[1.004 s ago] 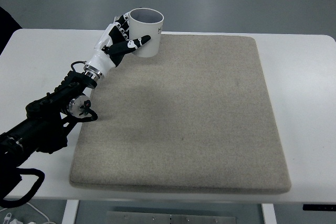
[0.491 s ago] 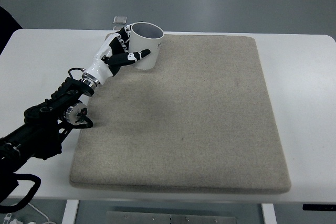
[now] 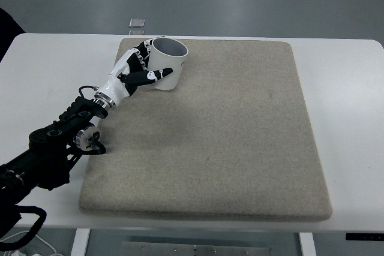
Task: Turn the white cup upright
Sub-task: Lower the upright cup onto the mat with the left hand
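While left hand (image 3: 137,70) grips | white cup (image 3: 167,64) lowered onto mat (image 3: 240,136)

White table (image 3: 348,88) with a beige mat (image 3: 228,130) directly on it

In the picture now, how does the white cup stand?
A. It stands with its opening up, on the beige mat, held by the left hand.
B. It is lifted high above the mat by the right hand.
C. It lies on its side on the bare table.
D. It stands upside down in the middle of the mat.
A: the white cup shows its open mouth upward at the far left corner of the beige mat, with the left hand wrapped around it.
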